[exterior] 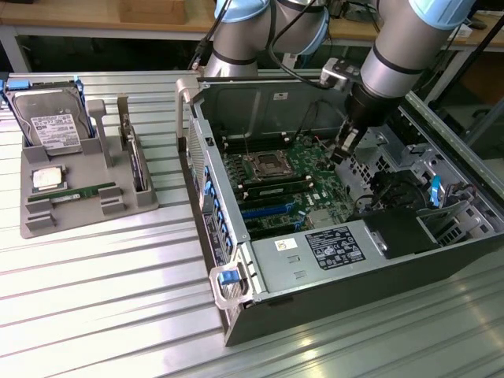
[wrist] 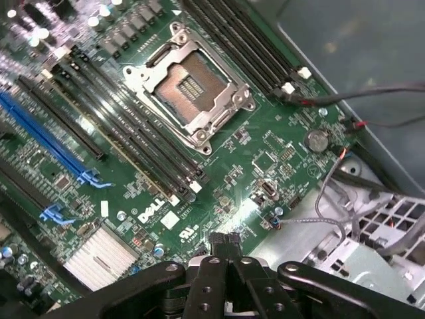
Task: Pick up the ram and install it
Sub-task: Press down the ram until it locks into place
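The gripper (exterior: 344, 148) hangs inside the open computer case (exterior: 339, 260), low over the green motherboard (exterior: 295, 185) near its far corner toward the exterior view's right, and its fingers are pressed together with nothing between them; in the wrist view the black fingertips (wrist: 224, 242) meet just above the board, beside a small white label. The ram (exterior: 85, 192), a thin green stick, lies flat in a slot of the grey holder tray (exterior: 47, 224) at the exterior view's left, well apart from the case and from the arm. In the same tray a hard drive (exterior: 53, 126) with a white label stands in a blue-edged bracket at the back, a square silver processor chip (exterior: 48, 179) sits just behind the stick, and another flat part stands on edge in an upright slot on the side of the tray nearer the case. On the board, the empty processor socket (wrist: 187, 86) with its silver frame sits between two banks of long black memory slots (wrist: 133, 133), and blue expansion slots (wrist: 40, 133) run alongside them. A coin cell battery (wrist: 318, 139) sits on the board near the metal drive cage, with thin wires passing beside it. Tray and case both rest on a ribbed metal table (exterior: 102, 315)
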`<state>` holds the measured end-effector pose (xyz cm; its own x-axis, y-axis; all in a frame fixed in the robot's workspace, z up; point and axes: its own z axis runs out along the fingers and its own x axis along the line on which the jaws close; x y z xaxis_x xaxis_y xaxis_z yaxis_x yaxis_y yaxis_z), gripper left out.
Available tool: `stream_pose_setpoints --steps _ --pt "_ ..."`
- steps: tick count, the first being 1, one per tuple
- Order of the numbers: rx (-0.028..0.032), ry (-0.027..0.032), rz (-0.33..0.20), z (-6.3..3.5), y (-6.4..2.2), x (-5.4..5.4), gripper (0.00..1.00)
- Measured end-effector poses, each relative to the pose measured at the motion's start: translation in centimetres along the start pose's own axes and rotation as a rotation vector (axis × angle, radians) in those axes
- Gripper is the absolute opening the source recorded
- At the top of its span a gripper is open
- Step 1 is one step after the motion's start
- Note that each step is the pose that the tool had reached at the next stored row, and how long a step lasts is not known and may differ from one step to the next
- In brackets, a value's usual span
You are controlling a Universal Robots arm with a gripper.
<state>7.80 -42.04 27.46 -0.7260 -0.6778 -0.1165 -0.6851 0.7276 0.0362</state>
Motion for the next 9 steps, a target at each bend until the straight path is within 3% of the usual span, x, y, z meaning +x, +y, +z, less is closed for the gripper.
stream_pose_setpoints --steps 9 --pt "0.0285 -0.0089 0.243 0.03 0.0 0.0 0.1"
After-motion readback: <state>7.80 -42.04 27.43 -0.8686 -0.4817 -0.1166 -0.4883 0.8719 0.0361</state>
